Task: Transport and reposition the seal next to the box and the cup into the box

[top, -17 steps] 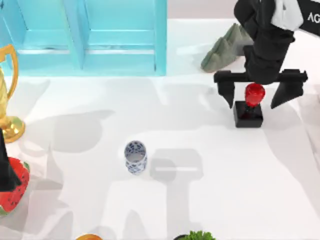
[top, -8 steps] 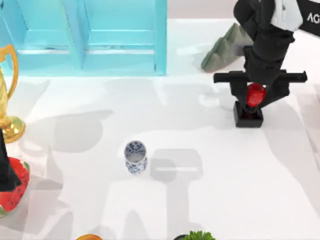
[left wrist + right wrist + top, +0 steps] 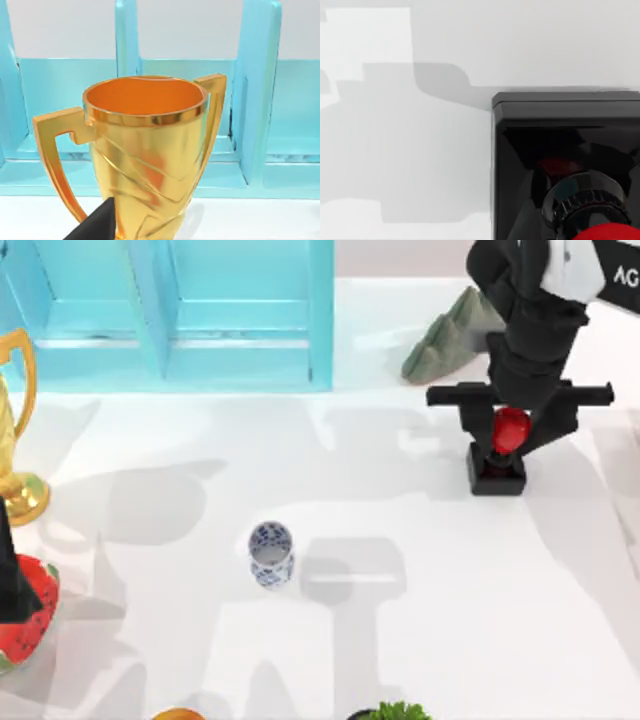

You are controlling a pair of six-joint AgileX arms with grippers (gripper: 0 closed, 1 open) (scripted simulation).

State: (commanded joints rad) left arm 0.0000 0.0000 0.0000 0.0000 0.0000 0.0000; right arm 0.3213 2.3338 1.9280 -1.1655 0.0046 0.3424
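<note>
Reference landmark: the turquoise box [image 3: 170,315] at the far edge of the table [image 3: 420,640].

1. Trophy [image 3: 15,430]. This gold cup stands in front of the box's left end. In the left wrist view the trophy [image 3: 145,155] sits directly ahead of the camera with the box [image 3: 255,100] behind it, which places the parked left arm [image 3: 12,580] at the left margin, below the trophy. Whether the left gripper is released or clenched cannot be told.

2. Watermelon slice [image 3: 25,625]. It lies beside the left arm, well in front of the box.

3. The cup [image 3: 271,554]. It stands upright on the bare table, well apart from the box and in front of its right half. No gripper is near it; its transfer into the box is judged not yet begun.

4. Rock ornament [image 3: 450,340]. It rests just off the box's right end.

5. The seal [image 3: 498,455]. It sits to the right of the box, in front of the rock ornament, with its black base flat on the table. The right gripper [image 3: 511,430] stands vertically over it, fingers drawn in against both sides of the red knob: clenched on the seal. The knob is the narrow upper part, so gripping there leaves the base free to be set down flat. The right wrist view shows the seal [image 3: 565,160] resting on the table [image 3: 420,150]; lift-off is judged pending.
</note>
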